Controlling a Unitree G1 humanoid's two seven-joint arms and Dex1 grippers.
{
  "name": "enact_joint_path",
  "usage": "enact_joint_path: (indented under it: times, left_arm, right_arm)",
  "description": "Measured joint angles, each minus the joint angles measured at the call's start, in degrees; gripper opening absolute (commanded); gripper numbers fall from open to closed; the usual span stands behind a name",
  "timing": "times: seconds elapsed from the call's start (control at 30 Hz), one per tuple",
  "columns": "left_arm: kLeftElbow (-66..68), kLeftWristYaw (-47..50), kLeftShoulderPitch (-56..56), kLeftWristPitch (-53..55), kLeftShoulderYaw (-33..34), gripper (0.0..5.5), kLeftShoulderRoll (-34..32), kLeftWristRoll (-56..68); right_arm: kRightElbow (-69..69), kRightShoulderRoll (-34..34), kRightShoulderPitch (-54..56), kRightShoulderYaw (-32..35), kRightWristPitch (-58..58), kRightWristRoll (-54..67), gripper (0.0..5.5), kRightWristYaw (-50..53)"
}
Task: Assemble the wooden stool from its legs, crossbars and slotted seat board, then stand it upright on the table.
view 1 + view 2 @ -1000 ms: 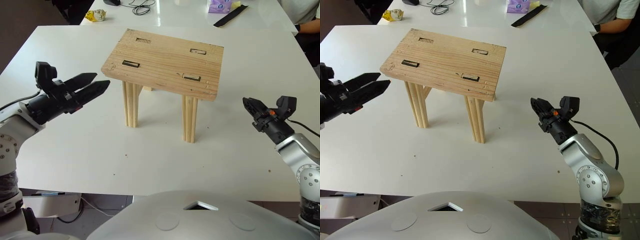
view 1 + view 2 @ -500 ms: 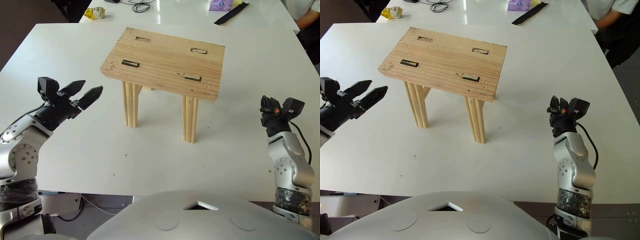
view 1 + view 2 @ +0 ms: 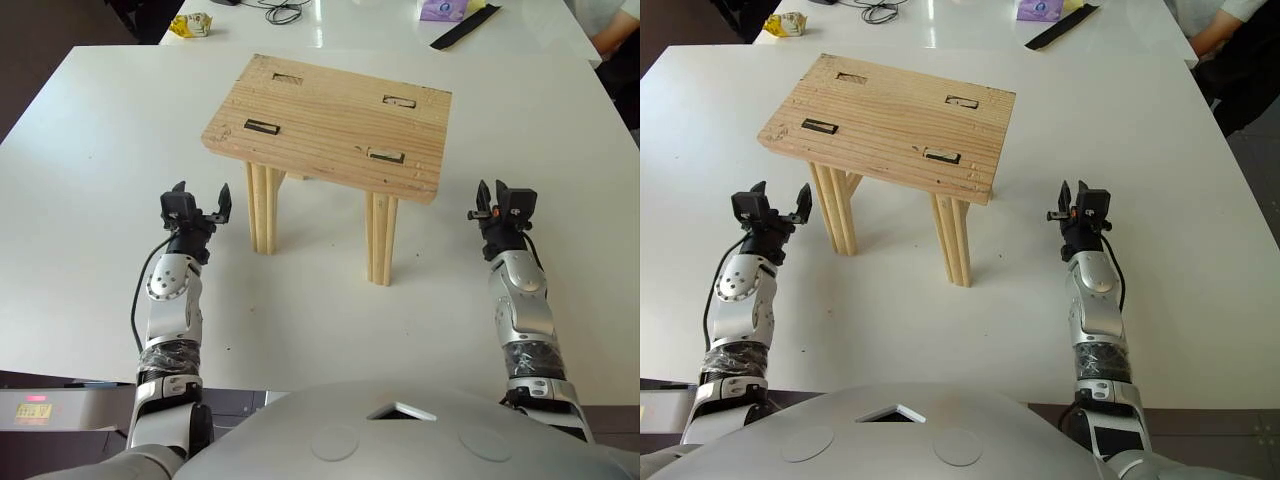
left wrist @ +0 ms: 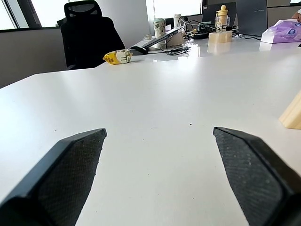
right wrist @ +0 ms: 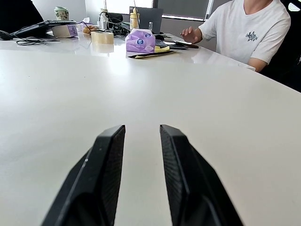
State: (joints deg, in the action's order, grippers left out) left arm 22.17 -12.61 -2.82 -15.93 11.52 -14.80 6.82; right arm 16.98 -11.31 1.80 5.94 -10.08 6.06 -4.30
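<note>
We've got the pale wooden four-legged stool [image 3: 330, 125] standing upright on the white table [image 3: 100, 120], between our arms. The left black two-finger gripper [image 3: 200, 198] is beside its front-left legs, spread wide and empty. The right black gripper [image 3: 492, 195] is only narrowly parted, holding nothing.

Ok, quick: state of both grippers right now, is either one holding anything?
Left gripper: open wide, holding nothing.
Right gripper: open only narrowly, holding nothing.
</note>
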Motion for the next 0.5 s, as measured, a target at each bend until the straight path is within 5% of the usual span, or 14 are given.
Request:
enact_joint_path:
  times: [0.5]
  left_arm:
    - [10.04, -0.29, -7.48, -8.91, -1.93, 4.23, 2.18, -0.94]
  right_arm:
    - [16.47, 1.73, 9.31, -0.39, -8.96, -3.18, 1.36, 0.78]
